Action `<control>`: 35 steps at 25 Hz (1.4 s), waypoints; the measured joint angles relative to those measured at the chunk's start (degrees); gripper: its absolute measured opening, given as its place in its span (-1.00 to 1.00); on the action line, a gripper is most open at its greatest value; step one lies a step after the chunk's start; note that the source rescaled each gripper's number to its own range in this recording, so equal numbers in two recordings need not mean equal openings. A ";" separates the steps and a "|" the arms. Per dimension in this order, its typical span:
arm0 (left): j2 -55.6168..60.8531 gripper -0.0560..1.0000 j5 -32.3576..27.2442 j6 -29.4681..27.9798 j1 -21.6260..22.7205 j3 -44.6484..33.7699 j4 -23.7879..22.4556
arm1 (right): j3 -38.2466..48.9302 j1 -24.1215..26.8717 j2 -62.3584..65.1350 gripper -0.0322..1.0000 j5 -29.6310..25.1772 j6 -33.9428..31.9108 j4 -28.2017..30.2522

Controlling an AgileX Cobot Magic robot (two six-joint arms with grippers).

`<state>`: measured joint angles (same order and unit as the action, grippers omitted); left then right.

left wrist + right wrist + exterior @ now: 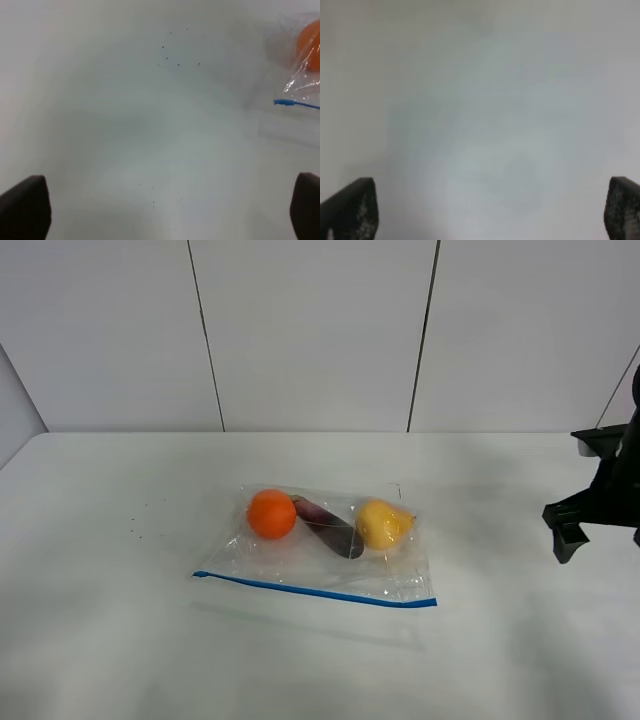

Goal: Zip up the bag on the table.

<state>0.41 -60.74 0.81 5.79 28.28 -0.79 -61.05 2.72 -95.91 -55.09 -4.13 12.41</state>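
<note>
Over on the left side, the left pincer (pixel 160 210) hangs above bare surface (pixel 100 540) with its jaws spread wide and nothing between them; only its two dark fingertips (pixel 25 207) show in its own camera, and the exterior high view does not catch that arm at all. From there the near end of the blue zipper strip (pixel 295 103) lies off to one side, so a careless descent would likely land on bare white surface, not on the strip. In the middle lies the bag (pixel 320 550), flat and well clear of every edge, with the orange ball (pixel 272 513), a dark oblong item (pixel 330 527) and a yellow fruit (pixel 383 524) lumped inside. Those round things could roll if the plastic is tugged, and the thin film, being unpinned, may slide or bunch along with the zipper rather than close. Whether the strip is already partly sealed is hard to judge from here. On the right, the right pincer (pixel 572 530) is released too, empty, well apart from the bag; if it fails to anchor its end, the pull would probably just drag everything sideways.
</note>
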 joint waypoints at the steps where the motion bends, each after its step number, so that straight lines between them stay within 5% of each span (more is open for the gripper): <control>1: 0.00 1.00 0.00 0.00 0.00 0.00 0.00 | 0.00 0.00 0.42 1.00 0.47 -0.49 0.63; 9: 0.00 1.00 0.00 0.00 0.00 0.00 0.00 | 0.00 0.00 3.95 1.00 3.41 4.13 -6.43; 24: 0.00 1.00 -0.06 0.00 0.00 0.00 0.00 | 5.27 0.00 31.40 1.00 6.44 27.30 -26.68; 35: 0.00 1.00 -0.06 0.00 0.00 0.00 0.00 | 19.79 0.00 60.85 1.00 11.04 27.45 -28.06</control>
<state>0.41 -60.80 0.81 5.79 28.28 -0.79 -41.26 2.72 -35.07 -44.05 23.31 -15.66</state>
